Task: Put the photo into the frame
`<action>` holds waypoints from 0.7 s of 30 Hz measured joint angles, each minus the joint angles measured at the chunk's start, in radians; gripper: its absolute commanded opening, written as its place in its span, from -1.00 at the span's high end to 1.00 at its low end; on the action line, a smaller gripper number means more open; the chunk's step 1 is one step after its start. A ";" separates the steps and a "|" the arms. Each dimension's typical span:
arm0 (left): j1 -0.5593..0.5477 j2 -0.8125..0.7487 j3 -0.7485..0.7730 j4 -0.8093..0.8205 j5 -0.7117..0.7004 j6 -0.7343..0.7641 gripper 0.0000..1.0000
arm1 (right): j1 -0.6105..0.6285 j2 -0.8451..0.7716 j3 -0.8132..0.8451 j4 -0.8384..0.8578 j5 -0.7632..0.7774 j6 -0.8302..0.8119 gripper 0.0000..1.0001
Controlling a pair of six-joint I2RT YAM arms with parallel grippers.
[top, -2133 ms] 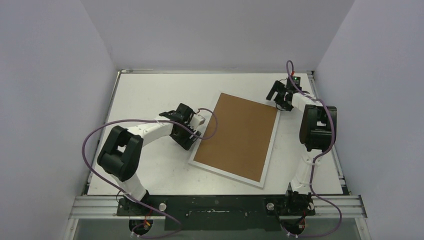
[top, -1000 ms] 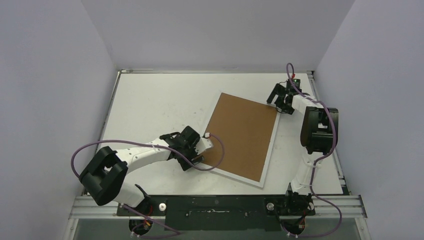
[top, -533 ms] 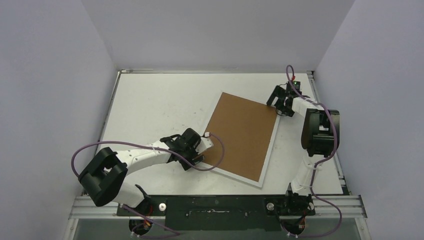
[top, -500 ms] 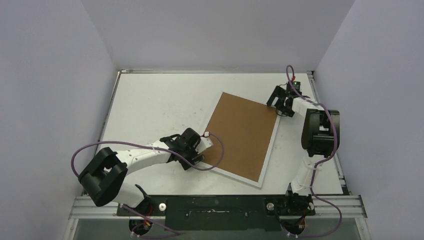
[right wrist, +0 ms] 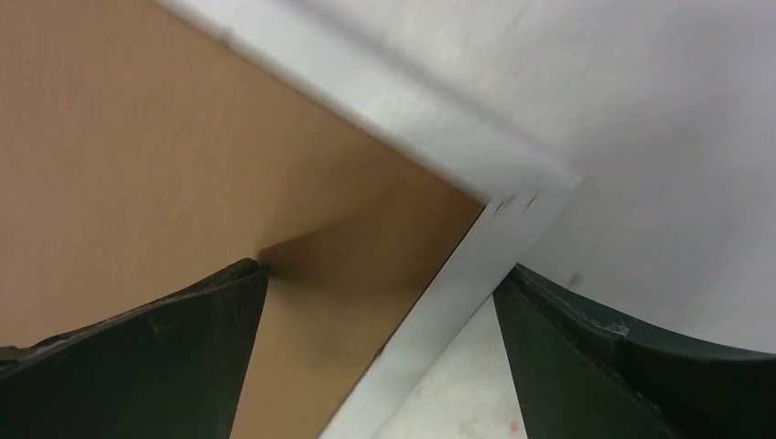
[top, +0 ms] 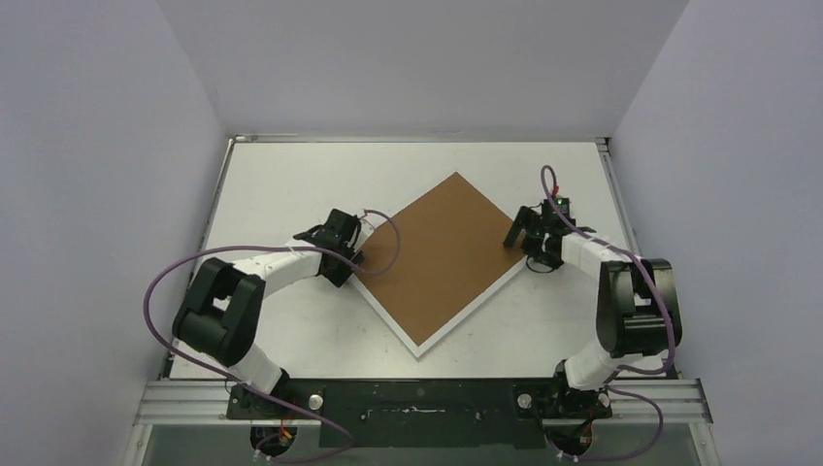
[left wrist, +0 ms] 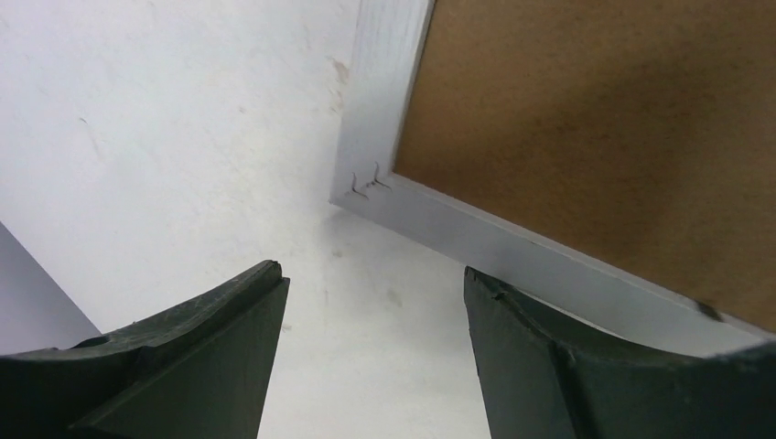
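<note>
The frame (top: 474, 311) lies face down on the table, turned like a diamond, its narrow white border around the brown backing board (top: 437, 252). The photo is hidden. My left gripper (top: 347, 262) is open and empty at the frame's left corner. In the left wrist view (left wrist: 371, 283) that corner of the frame (left wrist: 384, 110) lies just ahead of the fingers, and the right finger (left wrist: 549, 366) overlaps the border. My right gripper (top: 529, 254) is open and straddles the right corner. In the right wrist view (right wrist: 380, 283) one finger (right wrist: 165, 347) rests on the backing board (right wrist: 137, 137), the other outside the frame (right wrist: 412, 110).
White table (top: 291, 184) with a metal rim, enclosed by pale walls on three sides. Purple cables loop from both arms; the left arm's cable (top: 388, 233) hangs over the frame's left part. The arm bases stand at the near edge.
The frame has turned clockwise into a diamond. My left gripper moved a little left and farther away with the left corner. My right gripper swung nearer with the right corner.
</note>
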State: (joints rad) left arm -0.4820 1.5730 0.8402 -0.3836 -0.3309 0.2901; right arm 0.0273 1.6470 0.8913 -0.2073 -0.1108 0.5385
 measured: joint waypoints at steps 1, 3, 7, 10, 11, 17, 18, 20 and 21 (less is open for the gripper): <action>0.006 0.018 0.016 0.006 -0.006 0.000 -0.39 | 0.024 -0.035 -0.036 -0.004 -0.005 0.007 -0.93; 0.024 0.064 0.061 0.027 -0.011 -0.001 -0.39 | 0.072 -0.110 -0.109 -0.014 -0.032 0.028 -0.93; 0.071 0.166 0.169 0.077 0.003 -0.021 -0.38 | 0.145 -0.249 -0.225 -0.057 -0.098 0.075 -0.93; 0.122 0.237 0.253 0.095 0.019 -0.037 -0.38 | 0.161 -0.353 -0.290 -0.118 -0.131 0.104 -0.92; 0.142 0.258 0.282 0.092 0.024 -0.045 -0.38 | 0.164 -0.381 -0.304 -0.136 -0.139 0.110 -0.91; 0.224 0.306 0.382 0.077 0.059 -0.089 -0.38 | 0.159 -0.448 -0.211 -0.304 -0.109 0.082 -0.84; 0.227 0.303 0.382 0.072 0.070 -0.097 -0.38 | 0.151 -0.444 -0.164 -0.319 -0.100 0.069 -0.84; 0.226 0.290 0.372 0.054 0.095 -0.108 -0.38 | 0.113 -0.422 -0.062 -0.321 -0.095 0.042 -0.82; 0.225 0.275 0.358 0.042 0.112 -0.114 -0.38 | 0.085 -0.399 -0.005 -0.315 -0.098 0.028 -0.81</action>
State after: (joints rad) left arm -0.2565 1.8481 1.1980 -0.3420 -0.2188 0.1761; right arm 0.1120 1.2476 0.8860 -0.5224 -0.2092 0.5663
